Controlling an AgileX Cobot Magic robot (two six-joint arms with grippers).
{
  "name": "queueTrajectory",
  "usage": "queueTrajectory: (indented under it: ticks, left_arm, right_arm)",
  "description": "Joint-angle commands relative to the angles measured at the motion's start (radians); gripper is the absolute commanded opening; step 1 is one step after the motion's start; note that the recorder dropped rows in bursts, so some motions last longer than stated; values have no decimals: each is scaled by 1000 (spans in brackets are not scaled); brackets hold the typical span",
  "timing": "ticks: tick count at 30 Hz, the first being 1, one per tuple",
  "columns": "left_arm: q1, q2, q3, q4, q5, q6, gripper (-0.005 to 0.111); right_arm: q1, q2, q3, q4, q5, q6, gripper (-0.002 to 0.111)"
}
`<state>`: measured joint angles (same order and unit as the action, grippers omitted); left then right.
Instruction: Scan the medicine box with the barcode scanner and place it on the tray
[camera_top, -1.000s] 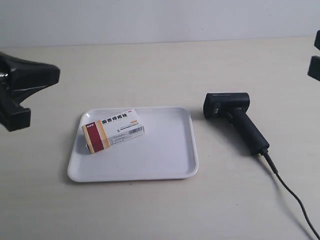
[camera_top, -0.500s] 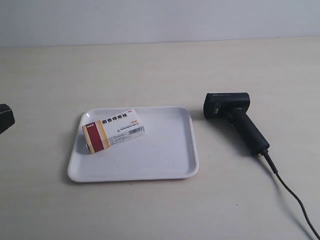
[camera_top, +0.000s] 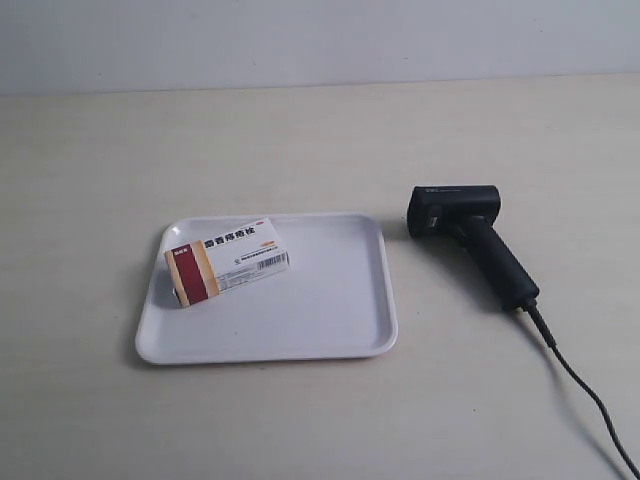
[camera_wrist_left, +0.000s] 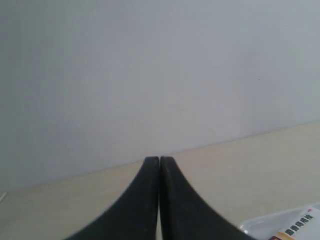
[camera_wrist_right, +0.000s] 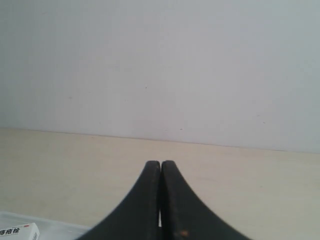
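medicine box (camera_top: 227, 260): lying flat inside the tray, in the corner far from the scanner, red/orange band end pointing away from the scanner, barcode side visible
tray (camera_top: 340, 310): flat on the bench (camera_top: 300, 140), rest of its floor bare
barcode scanner (camera_top: 468, 238): on its side on the bench, near the tray but not touching; head nearest the tray's far corner, handle angled away
cable (camera_top: 580, 395): runs from the handle end off the frame's lower corner
left gripper (camera_wrist_left: 159, 162): fingers pressed together tip to tip, nothing between them; raised, facing the wall; tray edge and box corner (camera_wrist_left: 300, 227) at frame edge
right gripper (camera_wrist_right: 161, 165): same, tips closed against each other, holding nothing; a bit of white box (camera_wrist_right: 20, 232) shows low in frame, probably the medicine box, too cropped to be sure
exterior view: neither arm in frame
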<state>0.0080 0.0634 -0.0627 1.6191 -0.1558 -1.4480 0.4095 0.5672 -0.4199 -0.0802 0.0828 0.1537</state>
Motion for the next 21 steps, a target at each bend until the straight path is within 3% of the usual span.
queueTrajectory:
  ticks: [1, 4, 8, 10, 17, 21]
  left_arm:
    - [44, -57, 31, -42, -1, 9, 3]
    - [40, -59, 63, -210, 27, 176, 3]
    - [39, -59, 63, -896, 78, 742, 3]
    - [38, -57, 63, -1097, 84, 968, 3]
    - [38, -63, 63, -1200, 295, 1038, 3]
    - [40, -63, 63, -1477, 355, 1364, 3]
  right_arm:
    - [-3, -8, 6, -1, -3, 4, 0]
    - [-3, -8, 6, -1, -3, 4, 0]
    - [-3, -8, 6, -1, -3, 4, 0]
    - [-3, -8, 6, -1, -3, 4, 0]
    - [-3, -8, 6, -1, -3, 4, 0]
    - [-3, -8, 6, -1, -3, 4, 0]
